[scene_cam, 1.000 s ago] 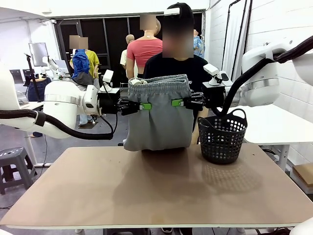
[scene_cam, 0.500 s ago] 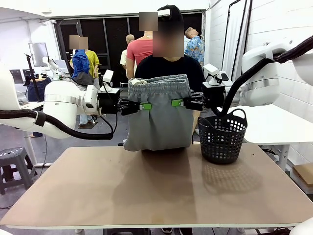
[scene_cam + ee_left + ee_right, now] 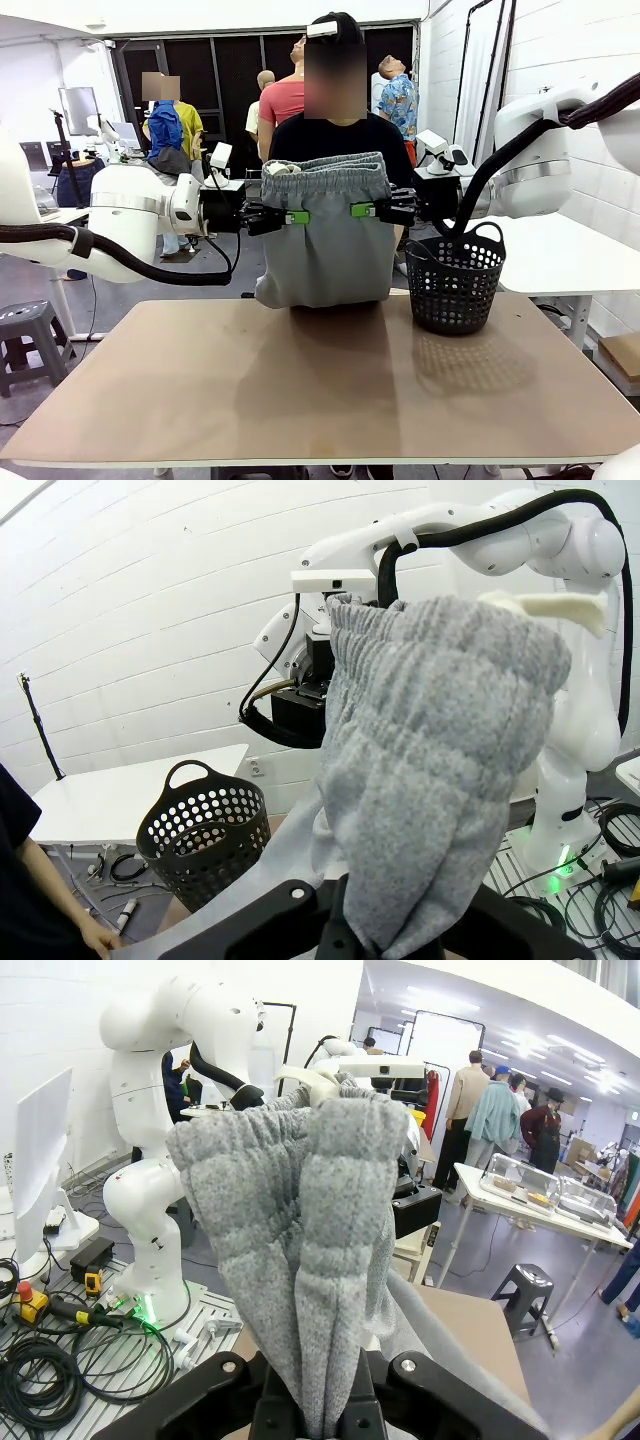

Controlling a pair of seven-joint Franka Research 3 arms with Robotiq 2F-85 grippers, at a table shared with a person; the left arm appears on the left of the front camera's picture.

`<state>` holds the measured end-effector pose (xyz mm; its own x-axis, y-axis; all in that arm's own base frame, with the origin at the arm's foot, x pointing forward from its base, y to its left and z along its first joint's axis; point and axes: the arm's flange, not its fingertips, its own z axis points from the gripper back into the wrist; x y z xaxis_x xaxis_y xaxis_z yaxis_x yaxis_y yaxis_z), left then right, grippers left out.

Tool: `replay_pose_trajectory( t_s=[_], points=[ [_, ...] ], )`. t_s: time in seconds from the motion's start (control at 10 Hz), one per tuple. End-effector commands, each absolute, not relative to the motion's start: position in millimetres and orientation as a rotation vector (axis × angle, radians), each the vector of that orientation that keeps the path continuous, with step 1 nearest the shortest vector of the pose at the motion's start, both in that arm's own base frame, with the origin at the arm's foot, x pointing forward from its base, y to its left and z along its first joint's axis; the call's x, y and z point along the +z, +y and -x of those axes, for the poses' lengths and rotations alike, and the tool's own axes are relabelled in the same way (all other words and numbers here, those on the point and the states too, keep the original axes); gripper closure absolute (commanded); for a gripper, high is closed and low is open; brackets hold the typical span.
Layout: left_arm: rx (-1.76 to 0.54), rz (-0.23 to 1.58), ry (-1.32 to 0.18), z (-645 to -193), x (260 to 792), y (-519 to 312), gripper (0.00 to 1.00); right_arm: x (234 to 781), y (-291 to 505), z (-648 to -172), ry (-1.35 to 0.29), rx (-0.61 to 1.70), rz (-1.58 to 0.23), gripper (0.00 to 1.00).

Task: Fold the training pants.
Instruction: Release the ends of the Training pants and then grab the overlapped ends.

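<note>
Clamping one training pants (image 3: 325,255): two claws (image 3: 297,217) (image 3: 362,210)

light grey training pants (image 3: 325,250), black mesh basket (image 3: 455,280), tan table (image 3: 320,390)

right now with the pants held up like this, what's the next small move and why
Probably lower both arms together while drawing them toward the near side, to lay the training pants flat on the table. The left gripper and right gripper are each shut on a side below the waistband, and the fabric hangs with its lower edge near the table's far edge.
</note>
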<state>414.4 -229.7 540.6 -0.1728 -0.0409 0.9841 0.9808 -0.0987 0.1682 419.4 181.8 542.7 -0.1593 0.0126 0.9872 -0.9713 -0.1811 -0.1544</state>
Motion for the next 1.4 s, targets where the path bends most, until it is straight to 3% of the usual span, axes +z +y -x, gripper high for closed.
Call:
replay_pose_trajectory(
  t_s=[0.0, 1.3],
  points=[
    [-1.43, 1.158, -1.256, -413.0, 543.2, -231.0, 1.0, 542.0, 181.6, -415.6, -1.219, 1.479, -1.249, 1.0],
    [-1.43, 1.158, -1.256, -413.0, 543.2, -231.0, 1.0, 542.0, 181.6, -415.6, -1.219, 1.479, -1.249, 1.0]
  ],
)
